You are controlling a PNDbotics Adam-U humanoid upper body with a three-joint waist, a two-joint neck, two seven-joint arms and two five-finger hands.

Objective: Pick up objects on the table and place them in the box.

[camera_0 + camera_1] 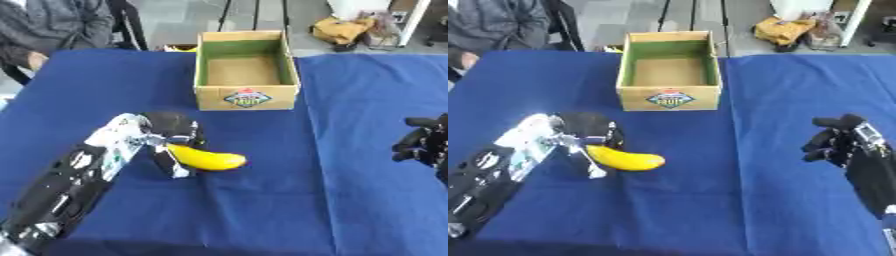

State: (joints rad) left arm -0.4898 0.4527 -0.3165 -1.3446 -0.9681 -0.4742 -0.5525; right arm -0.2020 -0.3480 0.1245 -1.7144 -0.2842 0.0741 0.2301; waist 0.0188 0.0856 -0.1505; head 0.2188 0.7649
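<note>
A yellow banana [210, 159] lies on the blue tablecloth, left of centre. My left hand [171, 134] is on its left end, fingers curled round that end. The open cardboard box [247, 95] with green inner walls stands at the far middle of the table and looks empty. At the right edge my right hand [837, 142] hovers with its fingers curled, holding nothing.
The blue cloth [350, 200] covers the whole table. A person in grey sits at the far left corner [52, 25]. A yellow-brown bag [343, 30] lies on the floor beyond the table.
</note>
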